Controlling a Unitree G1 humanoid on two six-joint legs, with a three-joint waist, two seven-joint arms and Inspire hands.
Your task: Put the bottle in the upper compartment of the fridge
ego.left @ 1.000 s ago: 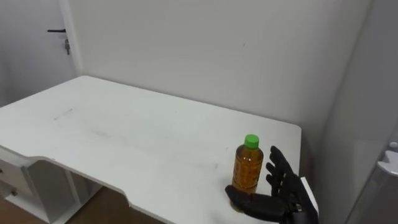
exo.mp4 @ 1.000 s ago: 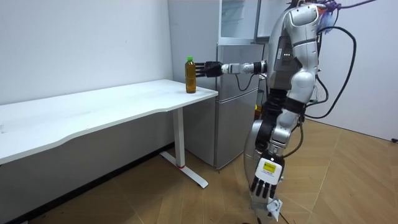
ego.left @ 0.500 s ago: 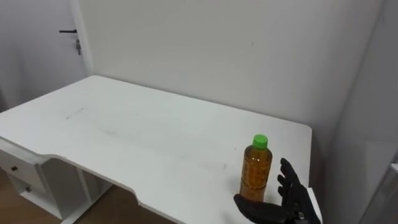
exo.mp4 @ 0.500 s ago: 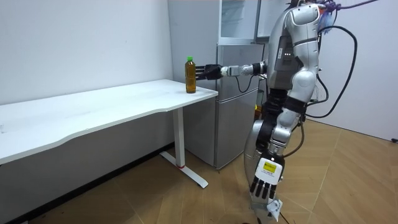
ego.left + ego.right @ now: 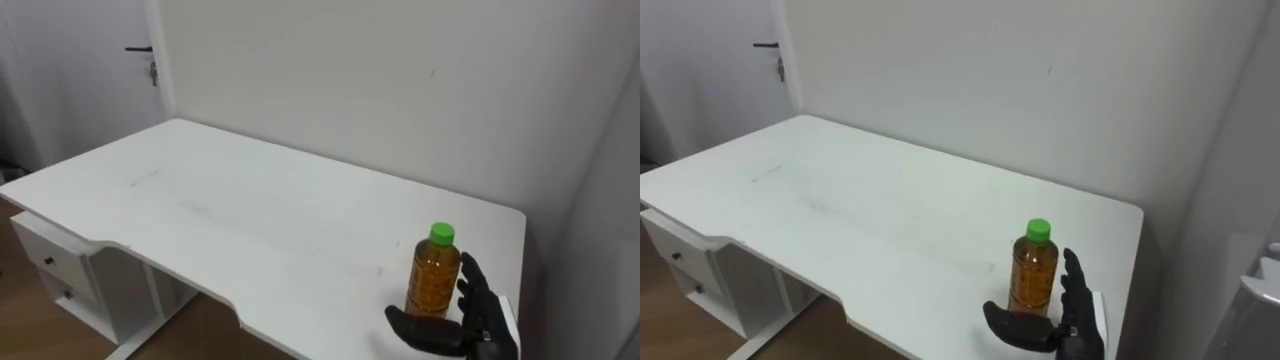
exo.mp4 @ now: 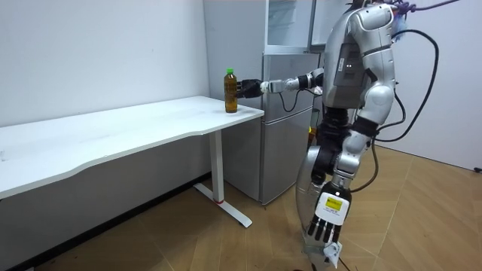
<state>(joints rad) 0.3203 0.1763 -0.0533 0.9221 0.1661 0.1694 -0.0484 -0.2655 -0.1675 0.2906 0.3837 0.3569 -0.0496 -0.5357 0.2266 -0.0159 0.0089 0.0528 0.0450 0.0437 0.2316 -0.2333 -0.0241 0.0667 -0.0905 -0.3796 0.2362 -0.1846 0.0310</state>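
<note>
Room and work surface. A white wall (image 5: 400, 80) backed a long white table (image 5: 250, 210) that ran from the left edge of the eye views to the lower right. A white door (image 5: 80, 80) with a dark handle stood in the upper left corner. A white drawer unit (image 5: 60, 280) sat under the table at the lower left.

In the room view the floor (image 6: 226, 241) was wood. A silver fridge (image 6: 282, 135) stood against the wall just past the table's end, right of centre, with an upper compartment above it at the top of the frame. The robot stood in front of the fridge, at the table's end.

The bottle (image 5: 433, 275) held amber liquid and had a green cap. It stood upright on the table near the corner at the lower right. The right hand (image 5: 465, 320) was at the bottle's base, its fingers (image 5: 472, 290) released and spread just right of the bottle, the thumb reaching across in front of it. Contact could not be told. The left hand (image 6: 327, 226) hung at the robot's side, fingers straight, at the lower right of the room view.
</note>
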